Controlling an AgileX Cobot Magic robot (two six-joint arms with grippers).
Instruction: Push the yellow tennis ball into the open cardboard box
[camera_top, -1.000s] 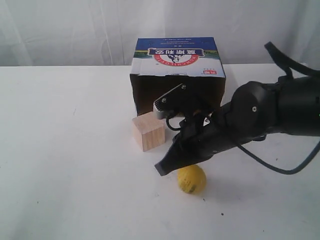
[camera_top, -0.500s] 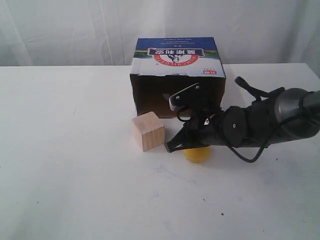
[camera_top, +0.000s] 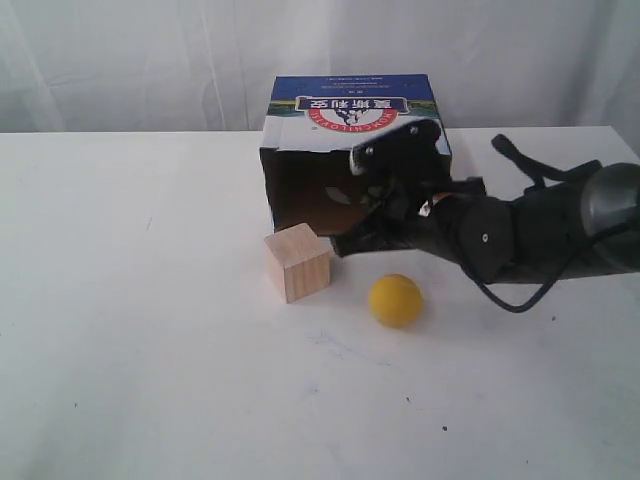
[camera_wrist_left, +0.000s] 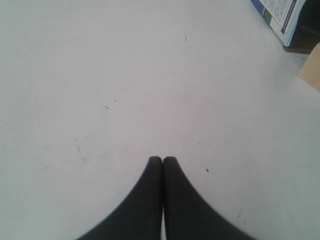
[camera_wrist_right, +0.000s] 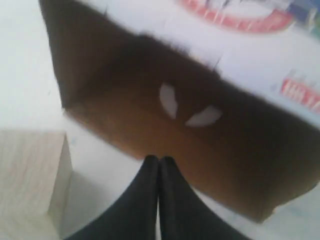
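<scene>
1. The left gripper (camera_wrist_left: 162, 160) hangs over bare white table (camera_wrist_left: 100, 75) with its two black fingers pressed together and nothing between them. It does not show in the exterior view. A corner of the box and an edge of the cube sit at the far rim of its wrist view, well apart from its jaws.
2. A pale wooden cube (camera_top: 297, 262) stands just beside the right jaws, on their left in the exterior view. It is near the left corner of the box mouth.
3. The right gripper (camera_top: 348, 240) is closed and empty, its fingertips touching. The jaws point into the dark mouth of the open cardboard box (camera_top: 355, 150), just in front of its lower edge.
4. The yellow tennis ball (camera_top: 395, 300) rests on the table, clear of the jaws and on their side away from the box. The right wrist view does not show it.
5. Judgement: the jaws sit between ball and box, so they would need to get behind the ball to push it in. Being round, it has no long axis. The right arm is far nearer.
6. The box's top panel is blue and white with a red oval logo and lettering, seen upside down. It looks like Chinese characters, too small to read.
</scene>
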